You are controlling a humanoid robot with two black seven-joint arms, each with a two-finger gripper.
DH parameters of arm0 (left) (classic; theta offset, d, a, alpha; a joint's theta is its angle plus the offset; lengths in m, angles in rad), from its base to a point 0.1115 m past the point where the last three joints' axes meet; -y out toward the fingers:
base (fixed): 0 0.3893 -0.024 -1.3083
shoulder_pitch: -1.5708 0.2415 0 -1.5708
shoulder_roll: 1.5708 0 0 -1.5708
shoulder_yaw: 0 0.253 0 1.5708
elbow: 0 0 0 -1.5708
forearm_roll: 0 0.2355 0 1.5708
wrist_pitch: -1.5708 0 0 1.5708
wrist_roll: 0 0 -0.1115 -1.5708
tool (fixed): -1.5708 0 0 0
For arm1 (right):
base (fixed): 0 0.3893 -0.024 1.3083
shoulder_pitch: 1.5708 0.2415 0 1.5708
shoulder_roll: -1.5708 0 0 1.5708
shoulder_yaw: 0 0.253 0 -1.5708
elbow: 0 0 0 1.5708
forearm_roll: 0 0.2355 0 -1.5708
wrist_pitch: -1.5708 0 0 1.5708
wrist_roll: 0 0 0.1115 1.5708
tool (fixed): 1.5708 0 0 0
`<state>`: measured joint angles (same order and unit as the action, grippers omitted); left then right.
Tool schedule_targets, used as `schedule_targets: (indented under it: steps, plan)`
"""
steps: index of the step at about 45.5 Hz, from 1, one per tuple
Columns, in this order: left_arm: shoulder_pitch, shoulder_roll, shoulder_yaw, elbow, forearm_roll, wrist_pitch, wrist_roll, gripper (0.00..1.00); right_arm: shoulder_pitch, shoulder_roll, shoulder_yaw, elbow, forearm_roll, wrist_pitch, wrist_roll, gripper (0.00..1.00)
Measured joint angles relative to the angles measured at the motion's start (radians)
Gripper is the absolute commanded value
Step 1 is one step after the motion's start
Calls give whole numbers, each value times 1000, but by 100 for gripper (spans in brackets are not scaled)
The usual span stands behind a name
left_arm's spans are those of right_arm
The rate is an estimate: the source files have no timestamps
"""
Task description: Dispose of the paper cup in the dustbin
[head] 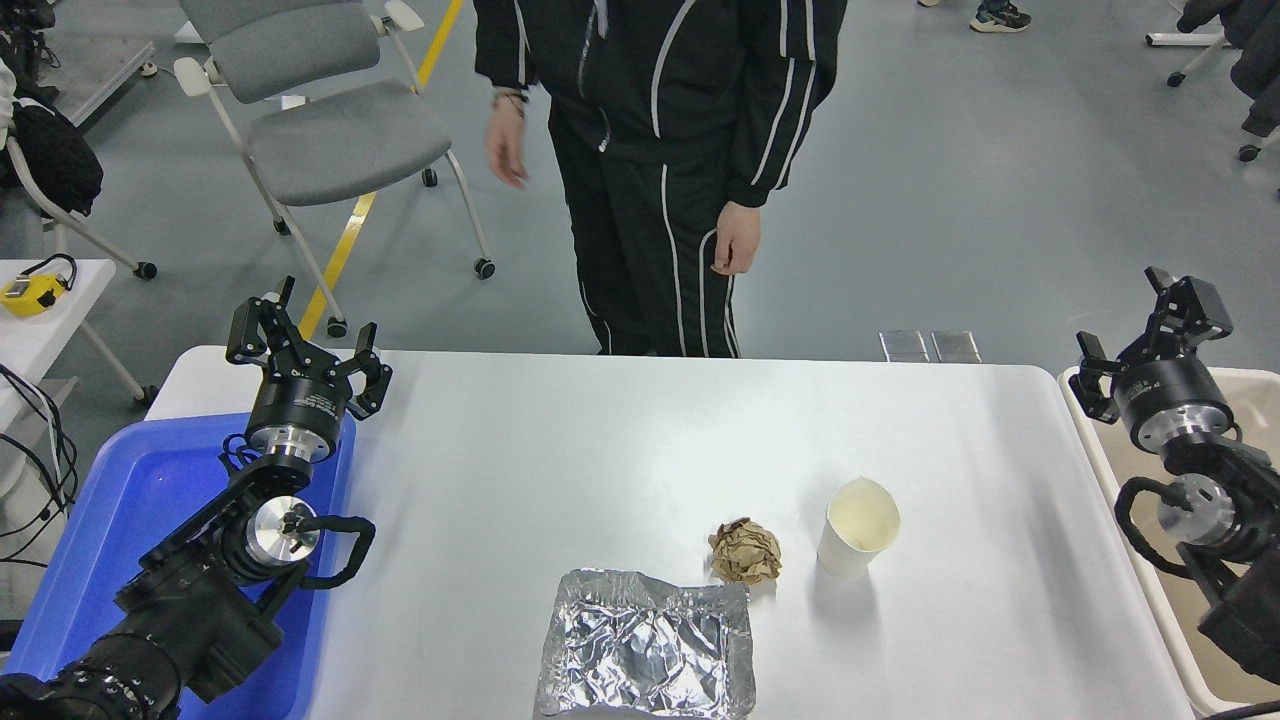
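The white paper cup (858,526) stands upright on the white table (600,450), right of centre, with its cream inside showing. The beige dustbin (1105,470) stands at the table's right edge, mostly hidden behind my right arm. My right gripper (1140,335) is open and empty, held above the dustbin's far end, well to the right of the cup. My left gripper (305,335) is open and empty, parked at the table's left edge above the blue bin.
A crumpled brown paper ball (745,550) lies just left of the cup. A crumpled foil bag (645,645) sits at the front edge. A bright blue bin (120,520) stands at the left. A person (650,150) stands at the far side, hands hanging down.
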<state>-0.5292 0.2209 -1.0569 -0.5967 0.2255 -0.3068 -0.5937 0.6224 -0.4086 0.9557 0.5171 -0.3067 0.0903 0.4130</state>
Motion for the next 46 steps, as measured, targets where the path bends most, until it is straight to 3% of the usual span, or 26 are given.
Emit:
schedule_targets:
  steps: [46]
  plan:
    - [0, 0, 0, 0, 0, 0, 0, 100, 62, -11, -62, -37, -3, -5, 12, 99]
